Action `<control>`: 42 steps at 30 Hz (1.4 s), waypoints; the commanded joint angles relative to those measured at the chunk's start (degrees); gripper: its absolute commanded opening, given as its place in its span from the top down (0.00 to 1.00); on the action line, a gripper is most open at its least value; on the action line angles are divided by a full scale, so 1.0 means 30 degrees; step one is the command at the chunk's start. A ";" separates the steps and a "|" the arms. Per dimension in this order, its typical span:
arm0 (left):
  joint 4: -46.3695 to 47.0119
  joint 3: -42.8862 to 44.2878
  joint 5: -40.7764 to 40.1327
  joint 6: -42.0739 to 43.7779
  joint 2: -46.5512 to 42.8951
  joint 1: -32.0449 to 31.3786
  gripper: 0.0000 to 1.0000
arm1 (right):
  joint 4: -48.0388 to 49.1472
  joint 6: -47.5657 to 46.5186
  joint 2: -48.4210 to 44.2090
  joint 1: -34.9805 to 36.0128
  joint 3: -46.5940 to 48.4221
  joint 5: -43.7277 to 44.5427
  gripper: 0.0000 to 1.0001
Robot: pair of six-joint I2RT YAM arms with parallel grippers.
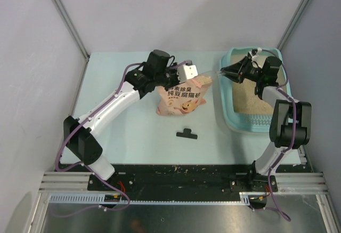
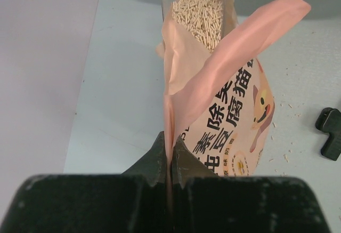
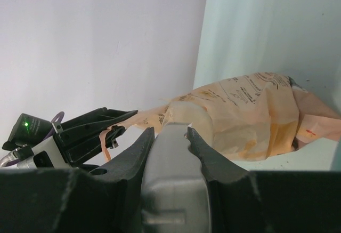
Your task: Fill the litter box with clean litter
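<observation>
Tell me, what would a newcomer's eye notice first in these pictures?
First, the peach-pink plastic bag with a cartoon cat, at the centre of the table, its top edge pinched by the left fingers. The right fingers hold a clear plastic scoop loaded with beige litter pellets at the bag's mouth. On the right lies the large teal plastic litter box, partly covered with such pellets.

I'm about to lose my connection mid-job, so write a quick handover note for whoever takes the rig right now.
Left gripper: shut on the top edge of the bag, which stands at mid-table.
Right gripper: shut on the handle of the clear scoop. The bowl is at the bag mouth and holds litter.
Litter box: on the right of the table, with some litter already inside.
Left to do: probably carry the scoop over the box, tip it and repeat until the box is full.
A small black object lies untouched in front of the bag.
</observation>
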 commanded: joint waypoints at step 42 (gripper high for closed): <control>0.2232 0.1600 -0.0532 0.0971 0.0328 -0.0430 1.00 | 0.6920 0.7081 -0.0923 -0.6633 -0.1976 -0.1333 1.00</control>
